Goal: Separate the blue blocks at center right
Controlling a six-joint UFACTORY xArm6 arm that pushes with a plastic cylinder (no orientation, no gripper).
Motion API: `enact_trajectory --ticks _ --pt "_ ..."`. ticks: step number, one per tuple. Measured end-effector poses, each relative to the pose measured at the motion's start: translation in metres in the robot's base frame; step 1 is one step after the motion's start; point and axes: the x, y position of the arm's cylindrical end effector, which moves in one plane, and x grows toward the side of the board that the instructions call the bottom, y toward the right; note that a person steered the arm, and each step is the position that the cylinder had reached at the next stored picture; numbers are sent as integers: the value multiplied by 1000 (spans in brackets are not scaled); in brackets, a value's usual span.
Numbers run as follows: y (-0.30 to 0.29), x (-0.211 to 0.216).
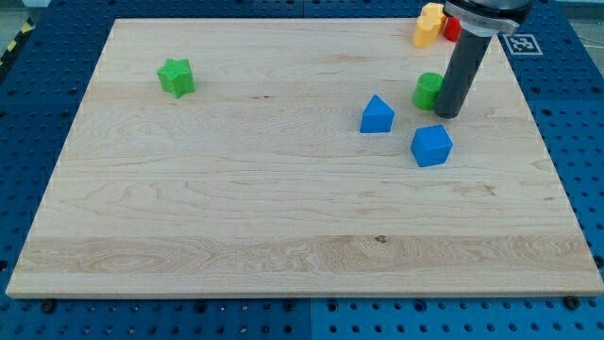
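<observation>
This looks to me like a robotics lab bench, not a home or a shop. The pale wooden board (283, 217) I work on lies on a blue metal base plate (38, 94) drilled with a regular grid of mounting holes, the kind used for fixing test rigs. At the far right, just off the board, a black-and-white fiducial marker (522, 42) is stuck to that plate, of the sort cameras calibrate on. At the far left corner I see a strip of yellow-and-black hazard tape (19, 36). The few small coloured blocks are plain, toy-like test pieces.
</observation>
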Motion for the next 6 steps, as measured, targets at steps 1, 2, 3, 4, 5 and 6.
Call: enact_trajectory --ticks 1,2,3,4,5,6 --pt "-23 0" --pt "-52 4" --pt "-74 6" --pt "-76 -12" --pt "-66 -31" --pt "-47 -31"
